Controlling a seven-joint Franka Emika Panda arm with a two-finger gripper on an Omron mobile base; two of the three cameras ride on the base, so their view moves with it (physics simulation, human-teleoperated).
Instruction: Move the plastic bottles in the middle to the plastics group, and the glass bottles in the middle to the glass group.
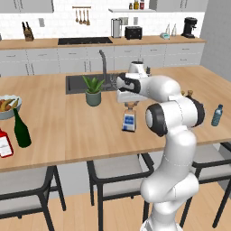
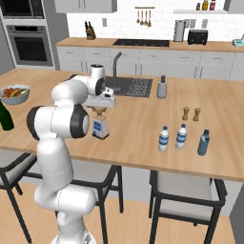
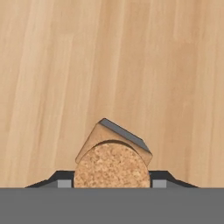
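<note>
My gripper [image 1: 130,103] points straight down over the squat square glass bottle [image 1: 129,120] in the middle of the island. In the hand view its fingers [image 3: 64,183] press on both sides of the tan cork stopper [image 3: 112,165]. The bottle [image 2: 100,127] stands upright on the wood. At the far left the tall dark green bottle [image 1: 21,130] stands beside the red white-labelled bottle [image 1: 4,143] of the glass group. Three small plastic water bottles [image 2: 181,137] stand together at the right as the plastics group.
A fruit bowl [image 1: 6,106] sits behind the green bottle. A potted plant [image 1: 93,91] and the sink [image 1: 76,84] lie behind the gripper. Two brown pepper mills [image 2: 190,114] stand behind the plastic bottles. Stools line the island's near edge.
</note>
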